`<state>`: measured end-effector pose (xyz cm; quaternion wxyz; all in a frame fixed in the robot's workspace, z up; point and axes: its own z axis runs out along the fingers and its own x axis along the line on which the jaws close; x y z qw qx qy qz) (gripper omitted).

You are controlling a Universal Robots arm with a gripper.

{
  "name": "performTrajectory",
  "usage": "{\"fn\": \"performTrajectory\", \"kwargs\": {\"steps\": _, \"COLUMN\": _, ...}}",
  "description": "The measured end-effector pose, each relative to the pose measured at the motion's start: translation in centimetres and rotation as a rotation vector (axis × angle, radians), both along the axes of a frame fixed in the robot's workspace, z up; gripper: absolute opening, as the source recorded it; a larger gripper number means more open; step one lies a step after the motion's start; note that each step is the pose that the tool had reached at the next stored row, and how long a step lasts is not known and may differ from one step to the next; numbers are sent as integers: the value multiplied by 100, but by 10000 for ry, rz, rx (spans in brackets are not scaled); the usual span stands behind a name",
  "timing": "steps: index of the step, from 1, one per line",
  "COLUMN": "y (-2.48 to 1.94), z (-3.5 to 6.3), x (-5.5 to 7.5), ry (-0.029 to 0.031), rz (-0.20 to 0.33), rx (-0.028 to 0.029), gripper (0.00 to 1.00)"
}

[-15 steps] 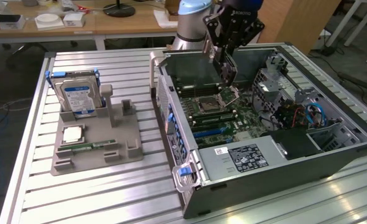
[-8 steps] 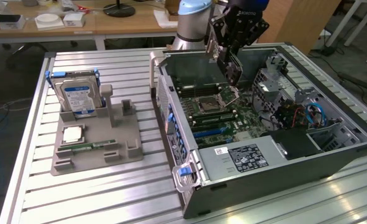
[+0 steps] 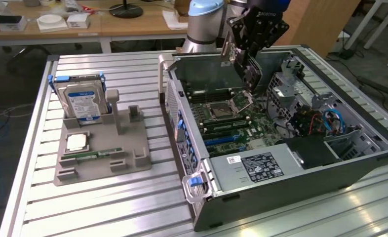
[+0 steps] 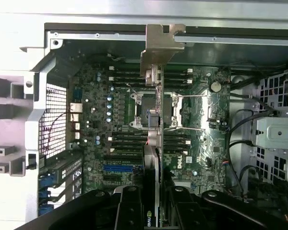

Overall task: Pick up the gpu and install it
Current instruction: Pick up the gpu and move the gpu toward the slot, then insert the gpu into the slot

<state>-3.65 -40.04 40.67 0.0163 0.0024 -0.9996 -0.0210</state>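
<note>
Poised edge-on above motherboard (image 4: 201, 112), seemingly clear of it, inside open case (image 3: 280, 197): gpu (image 4: 155, 139); tray (image 3: 136, 144) with hard drive (image 3: 82, 101) at exterior view's left.

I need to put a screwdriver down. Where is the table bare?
Bare table between the grey tray and the near edge, plus a narrow strip between tray and computer case. Crowded inside the case, where the gripper holds the gpu over the motherboard.
</note>
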Motion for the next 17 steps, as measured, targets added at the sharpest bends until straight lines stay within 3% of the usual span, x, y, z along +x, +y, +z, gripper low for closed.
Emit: {"fn": "performTrajectory", "kwargs": {"steps": 17, "y": -1, "z": -1, "x": 18, "ry": 1, "rz": 21, "rx": 0, "gripper": 26}}
